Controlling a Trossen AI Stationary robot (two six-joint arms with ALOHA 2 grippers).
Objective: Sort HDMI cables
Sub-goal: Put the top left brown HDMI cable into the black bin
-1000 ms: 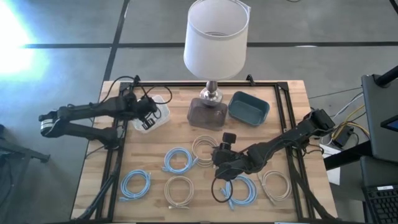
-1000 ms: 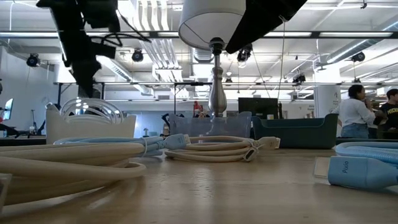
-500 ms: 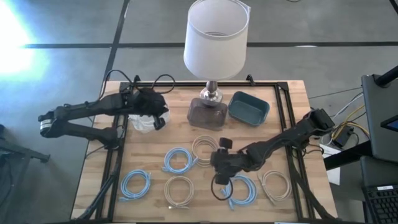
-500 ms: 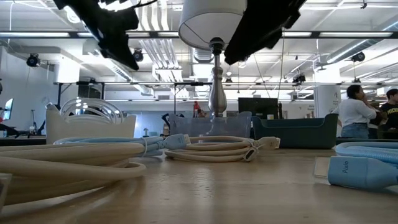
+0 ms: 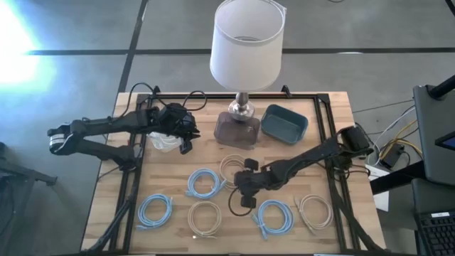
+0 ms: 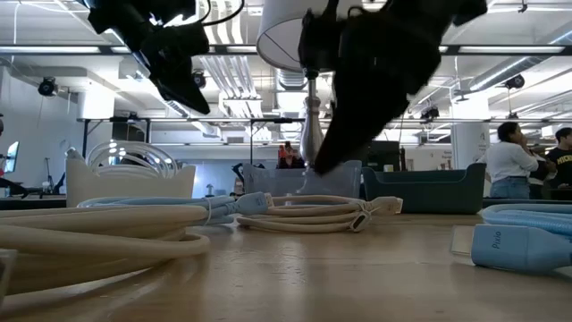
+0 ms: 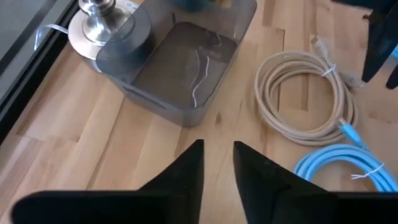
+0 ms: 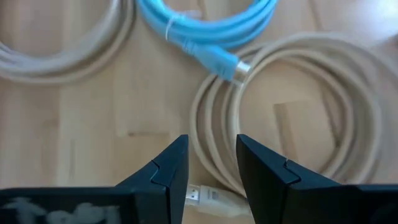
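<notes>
Coiled cables lie on the wooden table in the high view: light blue ones (image 5: pixel 206 183) (image 5: pixel 155 211) (image 5: pixel 275 217) and beige ones (image 5: pixel 233 167) (image 5: pixel 205 218) (image 5: pixel 313 211). Pale coils stand in a white bin (image 5: pixel 165 142), also seen as the white bin (image 6: pixel 130 179) in the low view. My left gripper (image 5: pixel 185 141) (image 7: pixel 217 168) hovers open and empty beside that bin, facing a grey bin (image 7: pixel 180 68). My right gripper (image 5: pixel 239 204) (image 8: pixel 211 162) hangs open and empty above a beige coil (image 8: pixel 286 118), whose connector (image 8: pixel 205 198) shows between its fingers.
A lamp (image 5: pixel 247 43) stands at the far middle, its base next to the grey bin (image 5: pixel 237 129); a blue bin (image 5: pixel 284 122) sits right of it. A black frame runs along the table's edges. People stand in the room far behind (image 6: pixel 511 161).
My left gripper has swung from above the white bin toward the table's right and turned, now facing the grey bin. My right gripper has lowered toward the table. The cables have stayed in place.
</notes>
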